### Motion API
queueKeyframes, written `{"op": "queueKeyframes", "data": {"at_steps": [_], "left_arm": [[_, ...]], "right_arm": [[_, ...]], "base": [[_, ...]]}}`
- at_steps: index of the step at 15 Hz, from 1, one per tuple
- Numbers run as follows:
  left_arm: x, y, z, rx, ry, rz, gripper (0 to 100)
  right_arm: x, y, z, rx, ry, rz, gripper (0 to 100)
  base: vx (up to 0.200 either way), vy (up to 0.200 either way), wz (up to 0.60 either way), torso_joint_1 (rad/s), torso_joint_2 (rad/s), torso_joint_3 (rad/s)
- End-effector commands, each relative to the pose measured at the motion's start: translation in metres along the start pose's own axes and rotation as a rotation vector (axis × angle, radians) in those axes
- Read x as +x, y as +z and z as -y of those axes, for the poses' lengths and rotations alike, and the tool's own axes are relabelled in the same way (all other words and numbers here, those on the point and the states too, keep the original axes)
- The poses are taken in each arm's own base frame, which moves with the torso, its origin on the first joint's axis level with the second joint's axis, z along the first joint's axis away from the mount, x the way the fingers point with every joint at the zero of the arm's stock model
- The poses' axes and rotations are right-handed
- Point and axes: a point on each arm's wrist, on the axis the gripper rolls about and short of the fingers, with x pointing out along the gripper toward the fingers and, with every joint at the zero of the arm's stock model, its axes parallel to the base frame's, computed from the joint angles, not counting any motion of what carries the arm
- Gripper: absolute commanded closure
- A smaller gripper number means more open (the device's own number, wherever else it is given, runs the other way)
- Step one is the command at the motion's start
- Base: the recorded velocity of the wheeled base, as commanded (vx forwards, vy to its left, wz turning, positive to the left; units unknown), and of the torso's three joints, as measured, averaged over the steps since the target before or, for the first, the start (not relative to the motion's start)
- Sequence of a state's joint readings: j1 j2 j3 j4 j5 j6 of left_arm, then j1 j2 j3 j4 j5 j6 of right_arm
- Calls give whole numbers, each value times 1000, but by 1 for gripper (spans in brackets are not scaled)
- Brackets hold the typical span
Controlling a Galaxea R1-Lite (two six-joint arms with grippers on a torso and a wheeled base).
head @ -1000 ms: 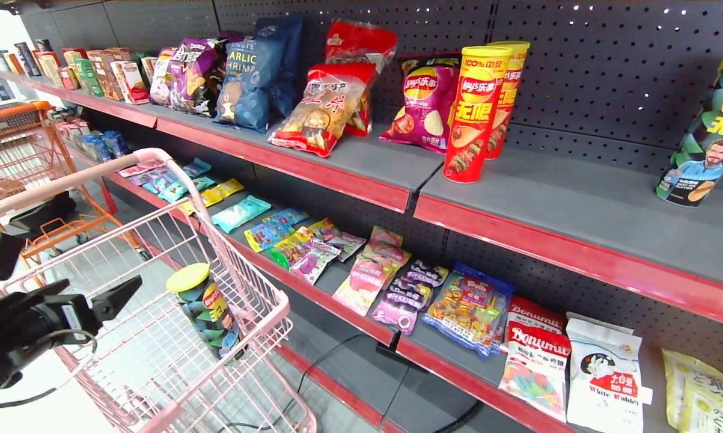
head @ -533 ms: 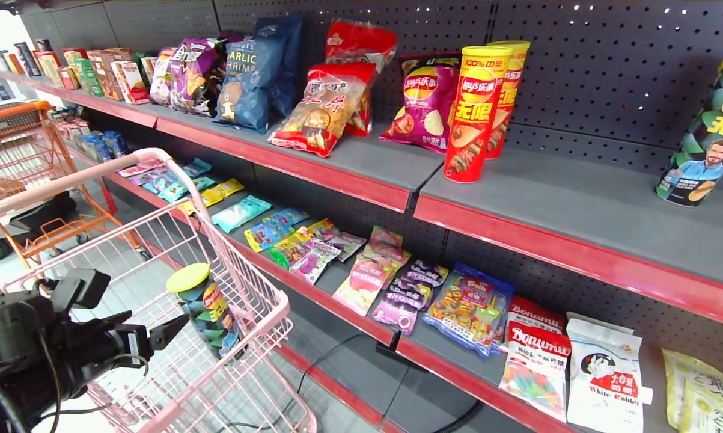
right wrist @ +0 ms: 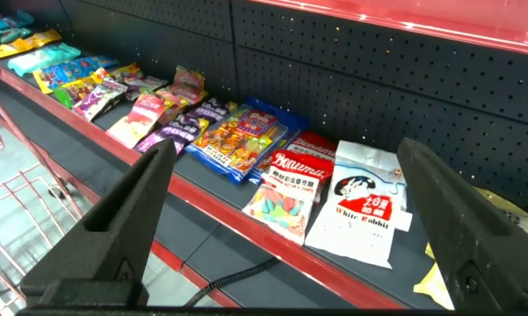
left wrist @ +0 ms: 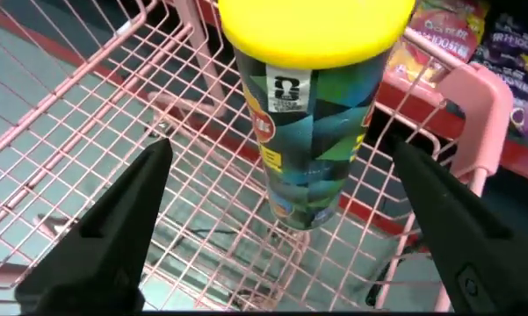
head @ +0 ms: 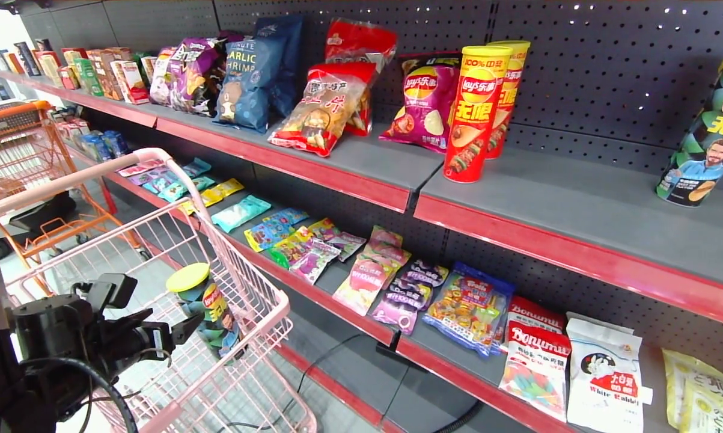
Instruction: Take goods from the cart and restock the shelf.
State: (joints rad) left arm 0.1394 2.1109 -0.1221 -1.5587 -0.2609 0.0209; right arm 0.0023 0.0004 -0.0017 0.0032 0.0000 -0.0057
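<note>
The left gripper [left wrist: 281,162], jaws spread wide, flanks the yellow-lidded chip can [left wrist: 312,132] upright in the pink cart [left wrist: 88,114] (apparently not touching), the lid's top cut off.

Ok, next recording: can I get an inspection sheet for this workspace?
Surface: upper shelf grey with red edge, bare stretch on the right.
Job's things: green can upright in pink cart; matching can on upper shelf.
Clutter: snack bags on lower shelf.
Hands: left hand open astride the green can, not touching; right hand open, facing lower shelf.
Cables: black cable below lower shelf.
Surroundings: orange cart behind.
</note>
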Motion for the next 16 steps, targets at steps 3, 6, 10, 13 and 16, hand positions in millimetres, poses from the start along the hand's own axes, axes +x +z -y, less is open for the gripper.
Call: {"op": "queueKeyframes", "data": {"at_steps": [3,6,10,13,16], "left_arm": [[12,-2,-2,1,-4,-4,0],[18,2,-1,9,-11,13,0],[27,8,-4,8,-8,16,0],[34,12,-4,14,-16,21,0],[38,15,4,28,-41,29,0]], "right_arm": [[0,0,0,0,1,0,0],[0,0,0,0,1,0,0],[0,0,0,0,1,0,0],[0,0,0,0,1,0,0],[0,0,0,0,1,0,0]], "base": [[0,0,0,0,0,0],[0,0,0,0,0,0],[0,0,0,0,0,0],[0,0,0,0,0,0],[0,0,0,0,0,0]]}}
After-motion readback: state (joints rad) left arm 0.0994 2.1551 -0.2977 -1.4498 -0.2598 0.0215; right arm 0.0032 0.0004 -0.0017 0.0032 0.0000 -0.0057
